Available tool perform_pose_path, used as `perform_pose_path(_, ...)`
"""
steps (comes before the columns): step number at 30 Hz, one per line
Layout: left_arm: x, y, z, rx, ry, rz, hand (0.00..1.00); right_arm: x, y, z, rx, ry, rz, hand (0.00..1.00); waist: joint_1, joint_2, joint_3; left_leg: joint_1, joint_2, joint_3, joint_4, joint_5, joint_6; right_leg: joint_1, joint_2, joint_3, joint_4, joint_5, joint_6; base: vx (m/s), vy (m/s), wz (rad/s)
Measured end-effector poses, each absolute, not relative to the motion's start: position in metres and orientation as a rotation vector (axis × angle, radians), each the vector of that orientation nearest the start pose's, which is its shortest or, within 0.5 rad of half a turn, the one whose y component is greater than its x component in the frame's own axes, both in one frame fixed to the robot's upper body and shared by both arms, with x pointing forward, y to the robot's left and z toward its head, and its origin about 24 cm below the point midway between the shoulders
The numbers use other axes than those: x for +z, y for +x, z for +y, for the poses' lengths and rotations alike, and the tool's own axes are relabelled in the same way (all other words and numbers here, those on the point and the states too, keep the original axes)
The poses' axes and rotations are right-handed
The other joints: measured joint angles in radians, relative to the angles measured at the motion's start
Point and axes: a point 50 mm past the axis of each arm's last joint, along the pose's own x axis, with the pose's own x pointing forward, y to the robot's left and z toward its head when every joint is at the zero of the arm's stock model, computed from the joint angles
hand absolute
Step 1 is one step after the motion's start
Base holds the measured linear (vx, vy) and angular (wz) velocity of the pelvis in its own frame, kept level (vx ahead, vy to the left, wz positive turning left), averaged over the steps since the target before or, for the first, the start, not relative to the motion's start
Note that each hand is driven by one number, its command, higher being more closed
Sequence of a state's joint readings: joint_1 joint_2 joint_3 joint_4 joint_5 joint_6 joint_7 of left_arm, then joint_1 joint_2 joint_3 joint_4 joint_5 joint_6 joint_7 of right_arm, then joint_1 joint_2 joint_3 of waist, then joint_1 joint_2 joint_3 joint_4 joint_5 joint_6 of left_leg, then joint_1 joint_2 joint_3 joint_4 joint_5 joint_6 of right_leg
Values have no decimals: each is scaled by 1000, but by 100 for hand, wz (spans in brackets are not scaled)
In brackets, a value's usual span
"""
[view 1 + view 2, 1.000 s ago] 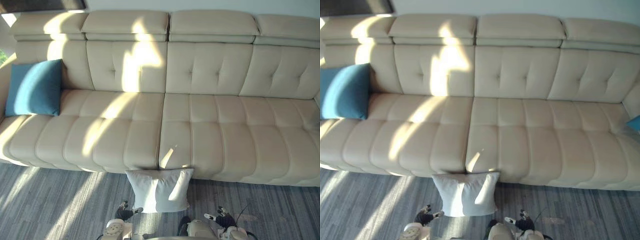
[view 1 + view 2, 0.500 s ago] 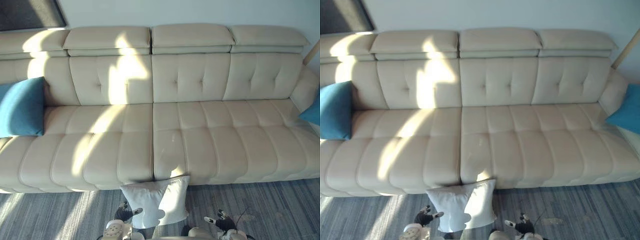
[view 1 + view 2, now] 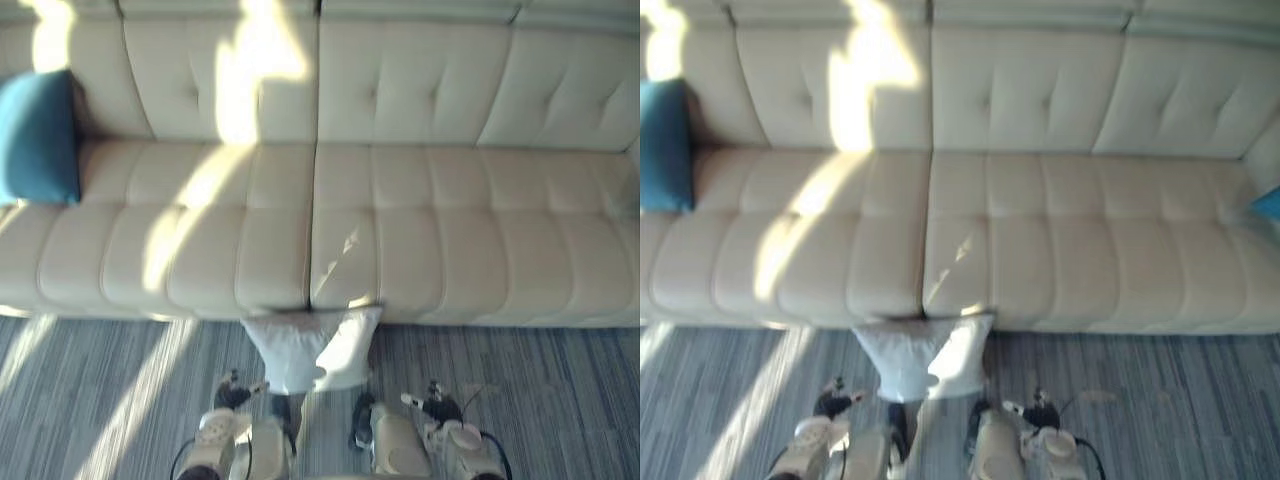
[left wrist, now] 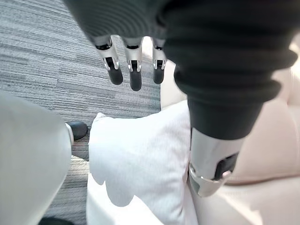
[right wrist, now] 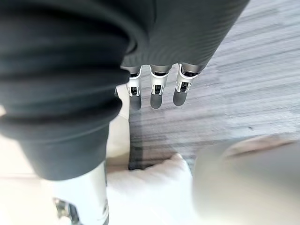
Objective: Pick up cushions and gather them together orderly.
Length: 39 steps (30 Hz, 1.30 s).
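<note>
The white square cushion [image 3: 312, 352] leans on the grey carpet floor [image 3: 100, 400] against the cream leather sofa [image 3: 400, 230], straight ahead between my left robot hand [image 4: 135, 70] and right robot hand [image 5: 158, 91], both straight-fingered and empty, the left apparently nearer.

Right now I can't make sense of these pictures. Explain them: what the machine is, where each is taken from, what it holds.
This is a walking robot with two arms and fingered hands. Two pictures come from cameras in its head, looking down at a beige sofa and the grey carpet. The other two come from a camera on each wrist, looking along that hand. The left hand and the right hand both have straight fingers and hold nothing. A white cushion stands on the carpet against the sofa's front, just ahead of the hands. A blue cushion leans at the sofa's left end; the edge of another blue cushion shows at its right end.
</note>
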State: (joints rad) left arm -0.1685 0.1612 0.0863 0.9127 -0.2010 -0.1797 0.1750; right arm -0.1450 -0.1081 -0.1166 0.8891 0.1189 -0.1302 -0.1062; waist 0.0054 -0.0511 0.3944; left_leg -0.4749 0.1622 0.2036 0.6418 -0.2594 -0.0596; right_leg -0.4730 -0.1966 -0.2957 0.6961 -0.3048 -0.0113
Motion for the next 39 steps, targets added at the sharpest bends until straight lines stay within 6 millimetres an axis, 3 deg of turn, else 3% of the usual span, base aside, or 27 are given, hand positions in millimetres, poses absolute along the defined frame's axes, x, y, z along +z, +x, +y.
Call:
perform_pose_path(4, -46, 269, 232, 424, -84, 352, 0, -43, 278, -202, -281, 72, 352, 0, 1, -8, 55, -256, 50, -2, 190, -40, 11, -259, 1, 30, 164, -29, -12, -199, -12, -18)
perform_pose_path(6, -31, 284, 232, 428, -113, 296, 0, -28, 293, -202, -285, 88, 298, 0, 0, -6, 65, -326, 57, -7, 232, -43, 15, -331, 0, 39, 203, -26, -17, -137, -9, -8)
perform_pose_path(8, 7, 313, 231, 425, -158, 146, 0, 12, 322, -198, -261, 115, 150, 0, -2, -5, 87, -461, 69, -23, 305, -44, 17, -462, -3, 45, 272, -27, -26, -144, -24, -4)
perform_pose_path(9, 14, 317, 231, 425, -162, 121, 0, 20, 327, -197, -256, 118, 123, 0, -3, -6, 92, -483, 71, -24, 316, -44, 17, -484, -5, 45, 283, -26, -28, -143, -34, 1)
perform_pose_path(11, 51, 341, 226, 404, -180, -2, 0, 64, 350, -194, -229, 122, -29, 0, -3, -4, 101, -616, 75, -33, 373, -41, 22, -620, -15, 52, 345, -26, -34, -91, -41, 3)
perform_pose_path(12, 57, 343, 225, 399, -182, -19, 0, 72, 353, -194, -224, 121, -53, 0, -3, -5, 107, -631, 75, -33, 380, -40, 23, -635, -17, 54, 353, -27, -34, -71, -41, 4)
perform_pose_path(14, 89, 360, 221, 370, -178, -114, 0, 117, 372, -189, -192, 112, -185, 0, -6, -7, 128, -717, 77, -37, 413, -37, 28, -722, -25, 57, 390, -24, -38, -58, -23, 3)
perform_pose_path(15, 92, 361, 222, 367, -173, -121, 0, 121, 373, -189, -187, 105, -198, 0, -6, -6, 129, -732, 77, -38, 417, -36, 29, -736, -26, 57, 394, -24, -38, -54, -17, 5)
perform_pose_path(19, 147, 379, 216, 318, -133, -271, 0, 178, 387, -173, -114, 58, -363, 0, -5, -5, 130, -873, 79, -38, 440, -17, 36, -879, -31, 61, 421, -11, -53, -49, -7, 3)
perform_pose_path(20, 162, 384, 213, 316, -127, -313, 0, 195, 390, -161, -71, 36, -405, 0, 1, -5, 131, -920, 88, -39, 467, -17, 36, -924, -31, 63, 445, -10, -55, -45, 5, -4)
perform_pose_path(23, 180, 389, 207, 317, -130, -355, 0, 212, 394, -142, -30, 26, -441, 0, 1, -3, 137, -960, 91, -45, 494, -18, 37, -964, -31, 71, 473, -11, -55, -54, 3, 1)
perform_pose_path(25, 185, 392, 203, 318, -109, -358, 0, 211, 395, -138, -32, 33, -441, 0, 1, -3, 137, -970, 90, -46, 494, -18, 37, -975, -31, 74, 475, -12, -51, -66, 2, 4)
perform_pose_path(26, 187, 392, 202, 320, -98, -365, 0, 212, 396, -137, -30, 35, -445, 100, 1, -3, 137, -974, 88, -45, 492, -19, 39, -980, -31, 76, 473, -14, -49, -62, 1, 3)
perform_pose_path(27, 193, 393, 200, 320, -80, -382, 100, 219, 397, -135, -28, 36, -457, 100, 1, -3, 137, -985, 88, -38, 484, -20, 41, -993, -31, 79, 467, -15, -46, -68, 0, 4)
perform_pose_path(32, 223, 399, 183, 332, -36, -447, 100, 239, 400, -132, -64, 97, -497, 100, -4, -2, 138, -1030, 85, -37, 457, 13, 35, -1035, -37, 67, 452, 3, -62, -79, -1, 9)
perform_pose_path(39, 234, 394, 161, 319, -67, -500, 100, 241, 401, -128, -65, 147, -483, 100, 0, -3, 137, -1032, 55, -60, 433, 51, 34, -1022, -56, 49, 452, 12, -77, -19, -1, 16)
